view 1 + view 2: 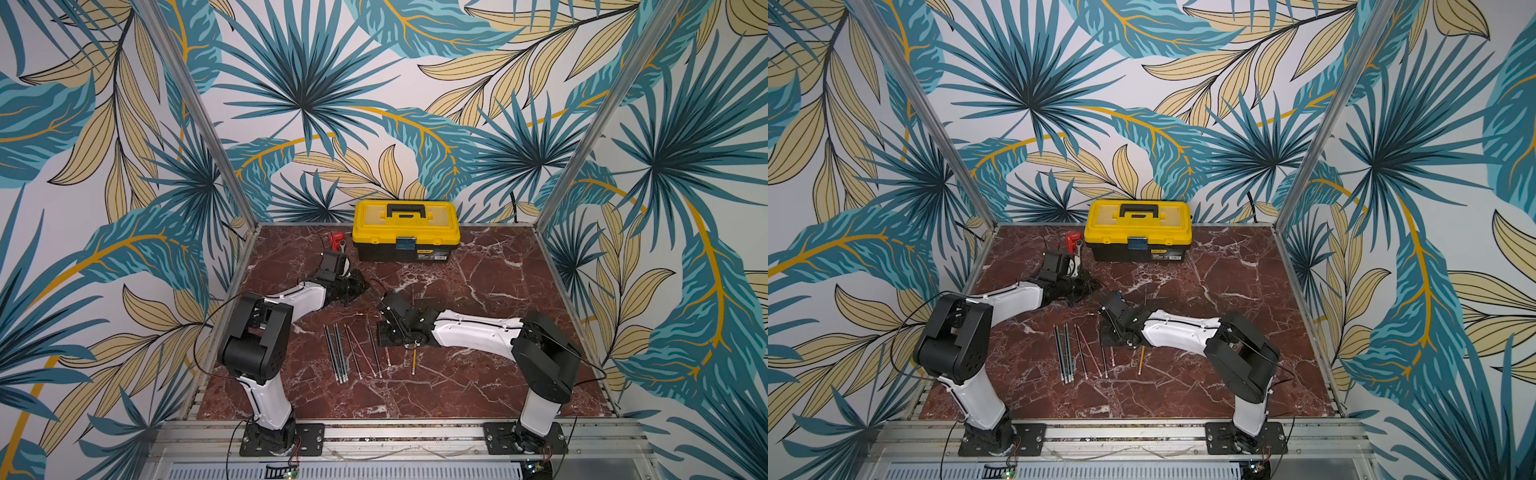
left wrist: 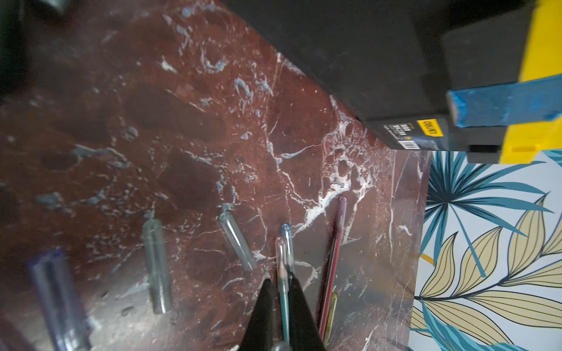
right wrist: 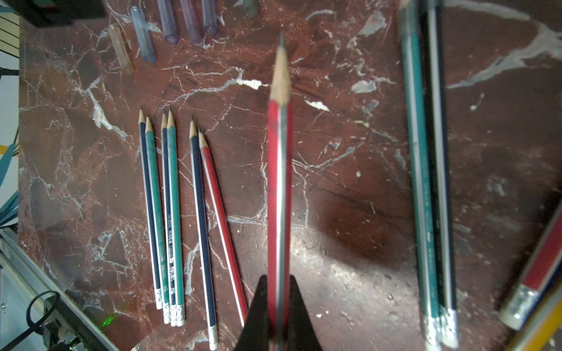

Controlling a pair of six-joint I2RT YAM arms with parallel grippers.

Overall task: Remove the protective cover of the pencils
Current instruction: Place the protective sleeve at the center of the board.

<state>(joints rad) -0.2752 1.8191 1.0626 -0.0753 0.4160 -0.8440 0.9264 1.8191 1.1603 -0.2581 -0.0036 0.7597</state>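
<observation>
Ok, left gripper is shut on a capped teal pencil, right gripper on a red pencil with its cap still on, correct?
Both claims are wrong. The right wrist view shows the red pencil in the right gripper with a bare, sharpened tip, no cap. The left gripper is shut on a pulled-off cap, not a capped teal pencil.

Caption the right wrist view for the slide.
Right gripper shut on a bare-tipped red pencil; other pencils and clear caps lie nearby.
</observation>
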